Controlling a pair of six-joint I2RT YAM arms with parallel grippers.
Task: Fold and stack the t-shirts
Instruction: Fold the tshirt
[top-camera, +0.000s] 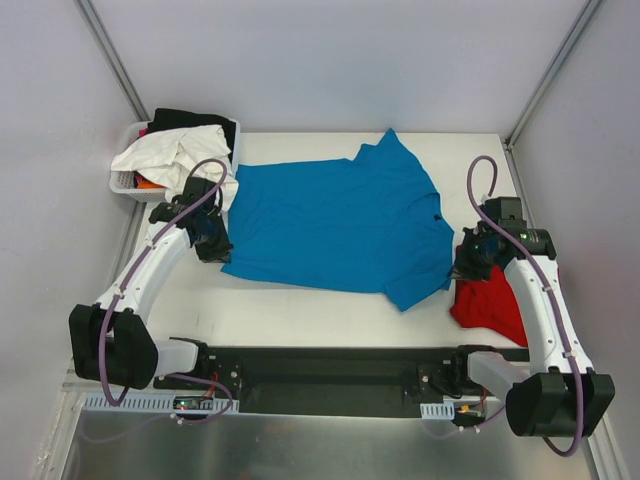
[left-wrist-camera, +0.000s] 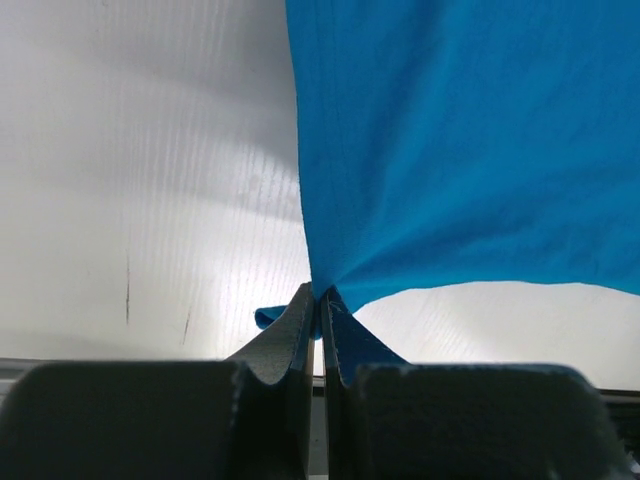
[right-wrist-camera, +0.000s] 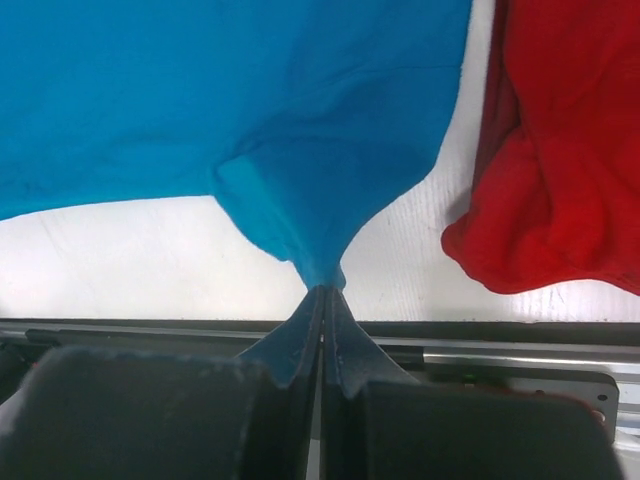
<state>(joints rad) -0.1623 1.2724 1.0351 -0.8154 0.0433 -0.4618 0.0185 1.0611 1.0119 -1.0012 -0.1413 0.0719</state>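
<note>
A white plastic slatted basket (top-camera: 128, 187) sat in the upper left of the overhead view. It was heaped with a crumpled white cloth garment (top-camera: 175, 152), a black cloth garment (top-camera: 188, 118) behind it, and an orange scrap (top-camera: 150, 183) low in the pile. There was one basket, two t-shirts and two arms.

The bright turquoise-blue V-neck cotton t-shirt (top-camera: 340, 225) lay spread across the middle of the white table (top-camera: 300, 315), its collar toward the right of the frame. The plain red cotton t-shirt (top-camera: 492, 305) lay bunched at the lower right, near the blue shirt's sleeve and partly hidden by the right arm.

The left arm stretched from the lower left up to the blue shirt's left edge, where the left gripper (left-wrist-camera: 318, 296) was clenched on a corner of the turquoise cloth. The right arm bent up from the lower right, and the right gripper (right-wrist-camera: 324, 292) was pinched tight on the blue fabric by the sleeve, which was drawn to a point at the jaws.
</note>
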